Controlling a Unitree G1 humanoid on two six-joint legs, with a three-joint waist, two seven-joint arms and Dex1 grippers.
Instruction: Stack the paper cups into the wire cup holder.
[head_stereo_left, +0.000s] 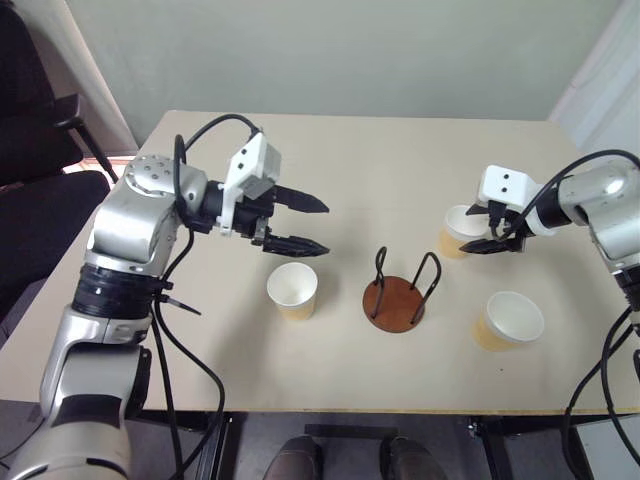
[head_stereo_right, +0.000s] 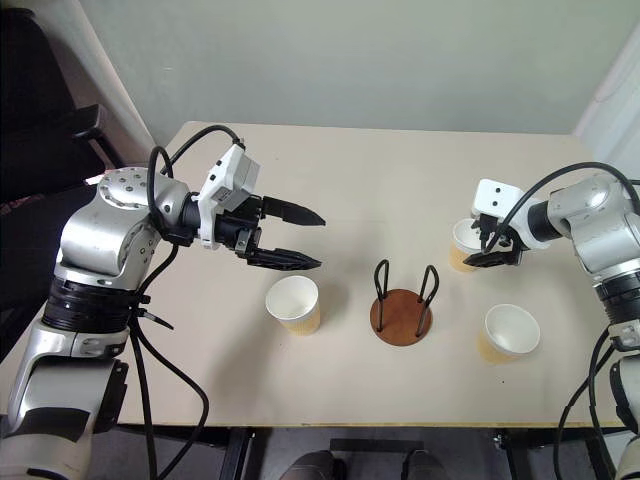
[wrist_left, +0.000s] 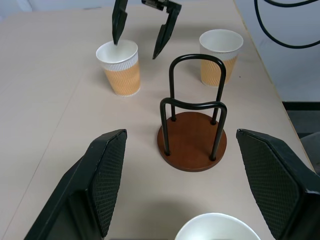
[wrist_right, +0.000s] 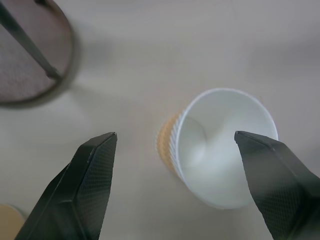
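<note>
Table (head_stereo_left: 400, 160), beige, carries everything. Left arm held high over its left half; left gripper (head_stereo_left: 305, 224) part open, empty, hanging in the air above and just behind the left cup (head_stereo_left: 292, 291). Right gripper (head_stereo_left: 497, 236) also part open, holding nothing, angled down at the far cup (head_stereo_left: 458, 232) on the table's right side; in the right wrist view its fingers (wrist_right: 85, 190) flank that cup's mouth, not closed on it.

Holder (head_stereo_left: 397, 300) stands upright near table centre, wooden base bare, no cup inside its wire loops. Near cup (head_stereo_left: 508, 321) sits right of it, toward the front edge. All three cups upright, well apart from one another.

Step in hand, as I judge it: reaching for the first cup, right side. Next move calls for dropping the fingers around the far cup's wall, closing gently so the paper doesn't crush, then lifting clear and carrying it over the loops.

Hard to tell: whether a right fingertip already touches the far cup's rim. The right gripper covers part of that cup from the head views.
</note>
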